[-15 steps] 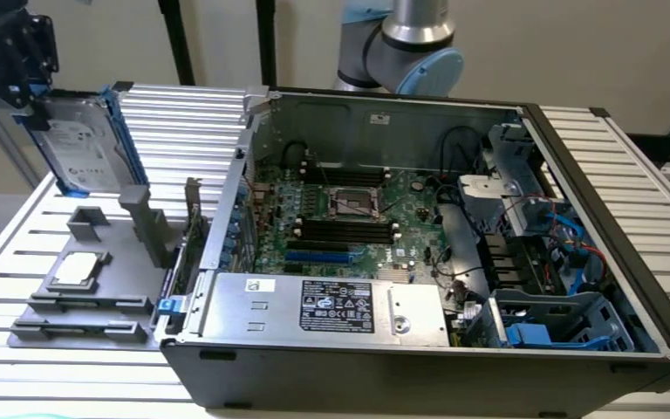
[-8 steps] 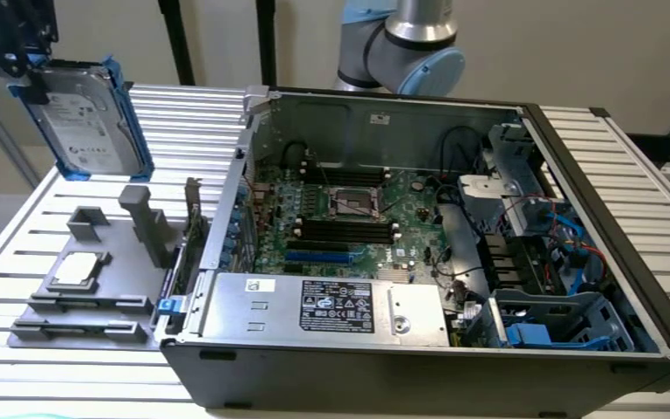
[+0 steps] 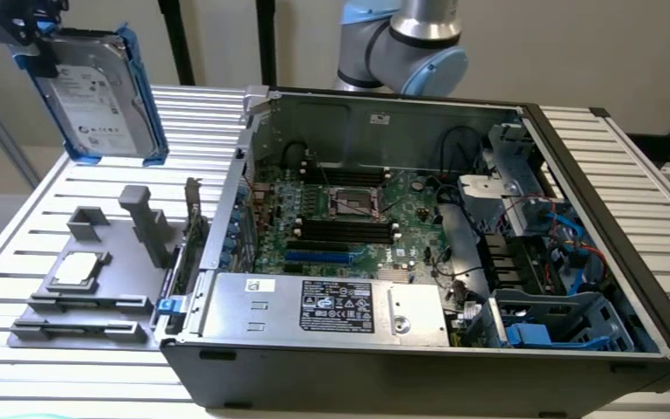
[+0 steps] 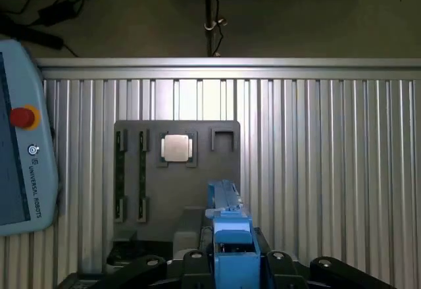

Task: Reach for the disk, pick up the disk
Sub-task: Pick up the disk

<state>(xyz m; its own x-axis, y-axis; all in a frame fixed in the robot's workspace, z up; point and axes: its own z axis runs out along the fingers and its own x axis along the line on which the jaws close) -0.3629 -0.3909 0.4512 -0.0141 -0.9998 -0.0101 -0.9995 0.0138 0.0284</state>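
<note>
**Disk (image 3: pixel 100 92) held up in the gripper (image 3: pixel 32 48), above the slatted table (image 3: pixel 32 201)**

Gripper and disk sit together at the exterior view's top left corner. We see the dark jaws closed part-way onto the upper end of the bright blue carrier, so the tool is clamped on the disk. The drive hangs almost upright. Its white printed label faces the camera, and its top leans a little toward the exterior view's left. Its lower end appears in front of the table's far slats. We judge it to be off the surface, though we cannot make out the gap itself.

Nearer the camera on the same table lies a grey fixture tray (image 3: pixel 102 292), well apart from the disk. It holds 1 small square silver chip (image 3: pixel 79 269) in a recess, and 1 tall grey post (image 3: pixel 149 223) stands at its far side.

Just beside the tray, on the exterior view's right, stands an open computer case (image 3: pixel 614 288). Inside it we make out the motherboard (image 3: pixel 347 218) and a labelled power supply (image 3: pixel 324 310). Blue drive caddies (image 3: pixel 544 327) sit in the near corner on the exterior view's right. The robot arm (image 3: pixel 411 39) rises behind the case.

From the wrist view we look down along the disk, seen edge-on as a blue strip between the dark jaws. Its free end points toward the tray. The chip is in its recess there, with 2 narrow green strips (image 4: pixel 120 177) slotted beside it. A teach pendant (image 4: pixel 20 170) with a red button (image 4: pixel 24 116) lies at the table's edge.
</note>
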